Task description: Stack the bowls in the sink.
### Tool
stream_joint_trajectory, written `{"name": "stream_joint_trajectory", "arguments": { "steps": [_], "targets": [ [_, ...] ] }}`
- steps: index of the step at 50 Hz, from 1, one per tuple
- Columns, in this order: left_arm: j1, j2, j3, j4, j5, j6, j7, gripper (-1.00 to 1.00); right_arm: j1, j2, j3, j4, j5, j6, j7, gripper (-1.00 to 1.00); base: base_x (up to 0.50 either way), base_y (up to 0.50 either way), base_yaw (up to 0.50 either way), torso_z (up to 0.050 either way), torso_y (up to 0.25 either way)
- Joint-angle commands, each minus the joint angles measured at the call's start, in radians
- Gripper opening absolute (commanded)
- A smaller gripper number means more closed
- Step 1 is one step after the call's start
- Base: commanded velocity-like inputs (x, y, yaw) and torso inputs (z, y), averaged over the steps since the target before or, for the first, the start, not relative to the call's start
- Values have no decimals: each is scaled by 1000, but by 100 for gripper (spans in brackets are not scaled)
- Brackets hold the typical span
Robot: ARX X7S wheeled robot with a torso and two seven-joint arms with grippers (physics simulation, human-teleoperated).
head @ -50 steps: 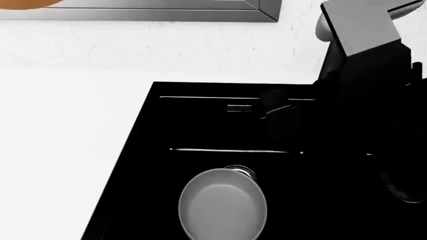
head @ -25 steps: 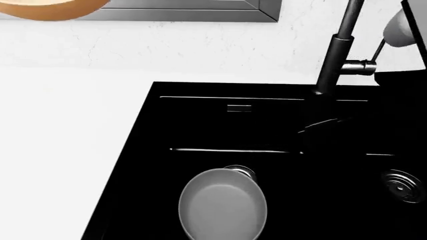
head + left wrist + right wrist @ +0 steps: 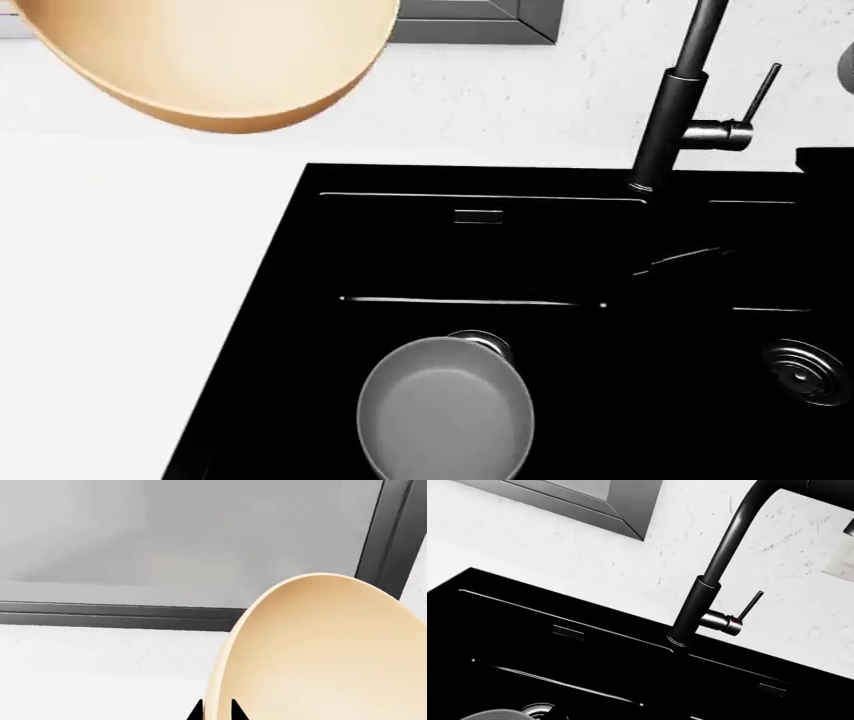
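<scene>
Tan bowl (image 3: 214, 60) held in the air at the top left of the head view, above the white counter (image 3: 120, 300) and just in front of the grey-framed window (image 3: 494, 20), well apart from the sink. Seen into its open inside there, rim tipped toward the camera. In the left wrist view, same tan bowl (image 3: 327, 655) filling the near corner, with two dark fingertips (image 3: 195, 712) of the left gripper (image 3: 215, 711) showing on either side of its rim, so jaws clamped on the bowl's edge. Grey bowl (image 3: 445, 408) sitting upright in the left basin of the black sink (image 3: 307, 330), wide and shallow, touching or partly covering the round metal drain (image 3: 483, 343) behind it. Second drain (image 3: 805, 371) in the right basin. Tall dark faucet (image 3: 674, 110) rising from the back edge of the sink between the two basins, with a thin lever sticking out to one side. In the right wrist view, faucet (image 3: 707, 595) and the sink's back rim (image 3: 594, 625) seen at a slant, with a sliver of the grey bowl (image 3: 494, 715) at the edge. Right gripper only partly in view, dark against the black sink at the right of the head view, so cannot tell whether released or clenched.
</scene>
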State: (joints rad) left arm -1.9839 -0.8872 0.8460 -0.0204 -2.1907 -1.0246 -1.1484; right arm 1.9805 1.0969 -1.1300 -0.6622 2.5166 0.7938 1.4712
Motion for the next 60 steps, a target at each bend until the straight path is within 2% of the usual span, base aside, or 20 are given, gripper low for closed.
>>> {"name": "stream_joint_trajectory", "arguments": {
  "steps": [1, 17, 35, 52, 60],
  "targets": [
    [29, 58, 26, -21, 34, -17, 48, -100, -10, 11, -9, -10, -12, -3, -10, 100, 0, 0, 0, 0, 0],
    [86, 130, 79, 7, 22, -37, 63, -100, -15, 21, -20, -21, -13, -8, -12, 100, 0, 0, 0, 0, 1],
    [208, 148, 140, 92, 17, -76, 113, -100, 13, 35, -23, -22, 8, 0, -4, 100, 0, 0, 0, 1, 0],
    [289, 186, 151, 136, 6, -43, 155, -100, -6, 51, -34, -31, -14, -6, -19, 100, 0, 0, 0, 0, 1],
    [335, 197, 124, 143, 1, 25, 176, -100, -9, 61, -38, -35, -16, -5, -21, 100, 0, 0, 0, 0, 0]
  ]
}}
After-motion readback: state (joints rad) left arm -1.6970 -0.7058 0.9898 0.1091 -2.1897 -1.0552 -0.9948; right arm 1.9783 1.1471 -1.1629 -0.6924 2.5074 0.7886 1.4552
